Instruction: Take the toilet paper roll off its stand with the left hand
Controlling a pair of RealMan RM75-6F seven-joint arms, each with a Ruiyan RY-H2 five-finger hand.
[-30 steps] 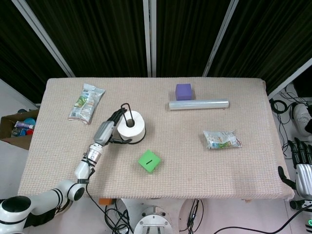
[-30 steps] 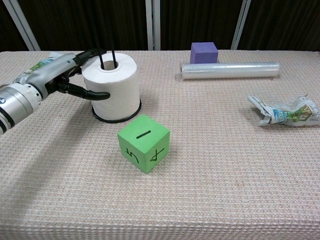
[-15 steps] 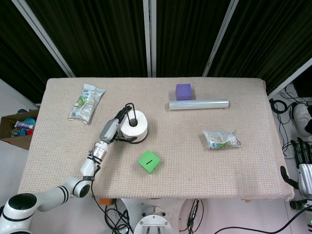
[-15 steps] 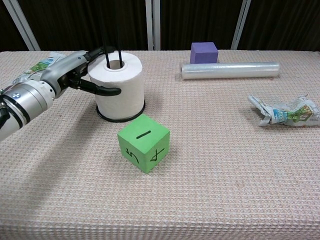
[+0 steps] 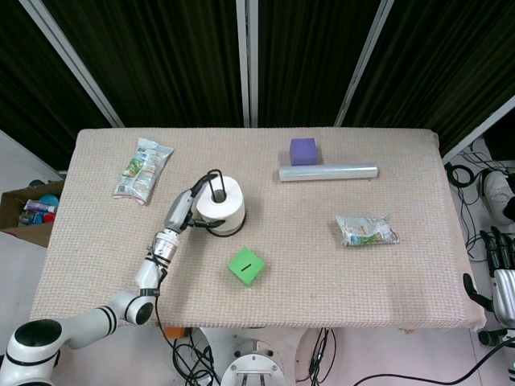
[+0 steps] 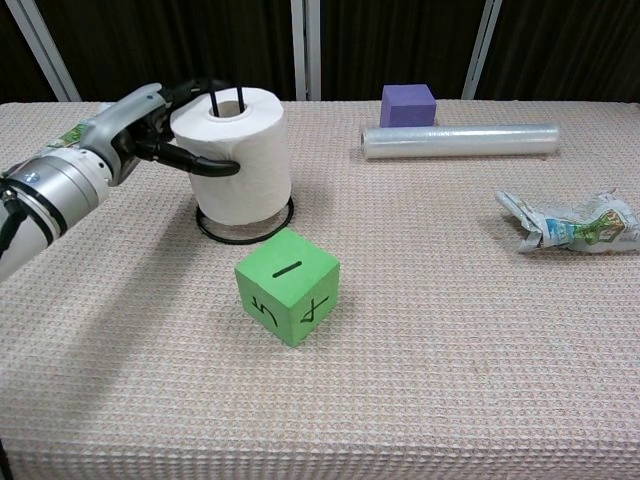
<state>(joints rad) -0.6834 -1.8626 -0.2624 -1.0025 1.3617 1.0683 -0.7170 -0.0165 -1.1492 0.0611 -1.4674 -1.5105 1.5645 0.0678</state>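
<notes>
A white toilet paper roll (image 5: 220, 204) (image 6: 245, 150) sits around the thin black wire post of its stand, whose round black base ring (image 6: 243, 228) lies on the table. The roll is raised a little above the ring, with the wire tips still poking out of its core. My left hand (image 5: 183, 211) (image 6: 150, 130) grips the roll from its left side, thumb across the front and fingers around the back. My right hand (image 5: 499, 269) hangs past the table's right edge, its fingers straight and holding nothing.
A green cube (image 5: 246, 265) (image 6: 287, 285) lies just in front of the stand. A purple block (image 5: 303, 150), a clear film roll (image 5: 328, 172), and a crumpled packet (image 5: 366, 230) lie to the right. Another snack packet (image 5: 142, 169) lies at the far left.
My left hand has closed on the roll and lifted it up the post. The stand has shifted slightly right, and a gap now shows between roll and base ring.
</notes>
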